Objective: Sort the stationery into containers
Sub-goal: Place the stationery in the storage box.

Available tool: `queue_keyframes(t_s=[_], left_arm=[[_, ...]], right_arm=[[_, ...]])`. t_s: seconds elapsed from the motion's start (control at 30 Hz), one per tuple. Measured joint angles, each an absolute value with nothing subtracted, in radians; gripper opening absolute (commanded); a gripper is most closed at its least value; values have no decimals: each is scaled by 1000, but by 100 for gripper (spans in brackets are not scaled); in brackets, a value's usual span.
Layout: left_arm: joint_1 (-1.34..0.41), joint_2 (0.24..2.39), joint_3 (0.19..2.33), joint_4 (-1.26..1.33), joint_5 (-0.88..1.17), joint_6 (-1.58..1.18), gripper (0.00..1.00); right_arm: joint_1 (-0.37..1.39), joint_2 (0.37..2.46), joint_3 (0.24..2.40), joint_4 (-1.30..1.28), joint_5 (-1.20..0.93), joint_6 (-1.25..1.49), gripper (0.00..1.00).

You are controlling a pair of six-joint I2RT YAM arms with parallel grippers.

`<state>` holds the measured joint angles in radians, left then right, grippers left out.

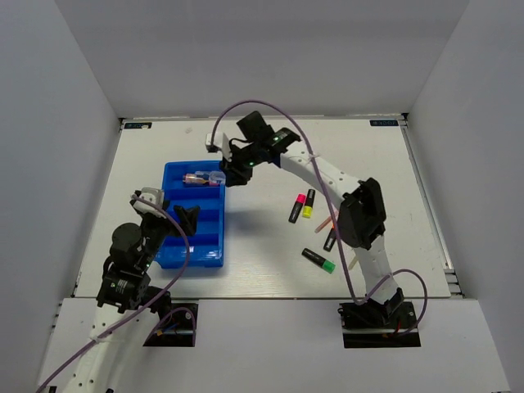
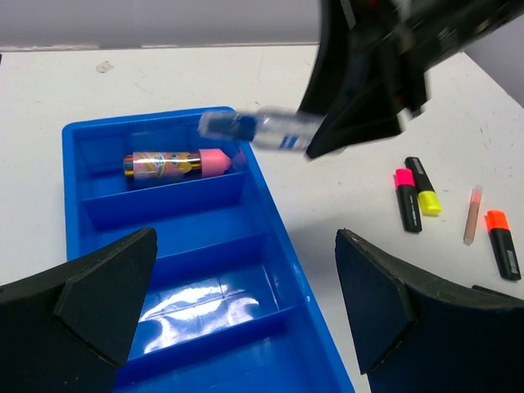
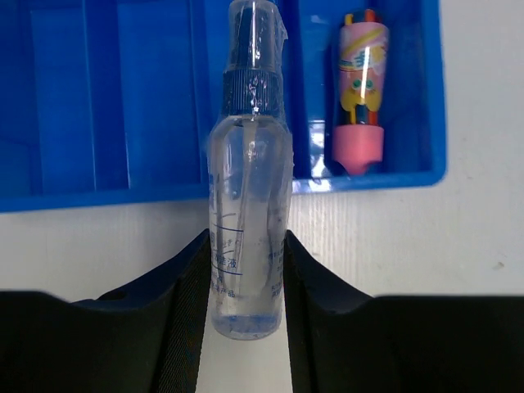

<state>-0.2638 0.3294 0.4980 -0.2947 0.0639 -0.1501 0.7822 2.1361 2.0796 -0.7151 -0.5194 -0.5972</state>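
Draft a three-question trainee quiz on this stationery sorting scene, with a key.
1. True or false: the right end effector is shut on the clear bottle.
2. Multiple choice: what lies in the far compartment of the blue tray? A) a stapler B) the pink tube C) a ruler
3. Fill in: the left end effector hangs over the tray with its jaws ____.
Key: 1 true; 2 B; 3 open.
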Motion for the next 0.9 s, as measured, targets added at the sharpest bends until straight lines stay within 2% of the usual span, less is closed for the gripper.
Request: queue_keyframes(t_s=[0.2,0.4,0.9], left_arm=[[-264,295,498,-313,38,-170,100],[-264,284,498,-315,33,-197,100],[-264,252,485,-353,34,-210,100]], right_arm=[[838,2243,2125,-634,-529,-487,0],[866,2256,2123,-519,-555,-423,0],[891,2463,2171,-363,-516,-431,0]])
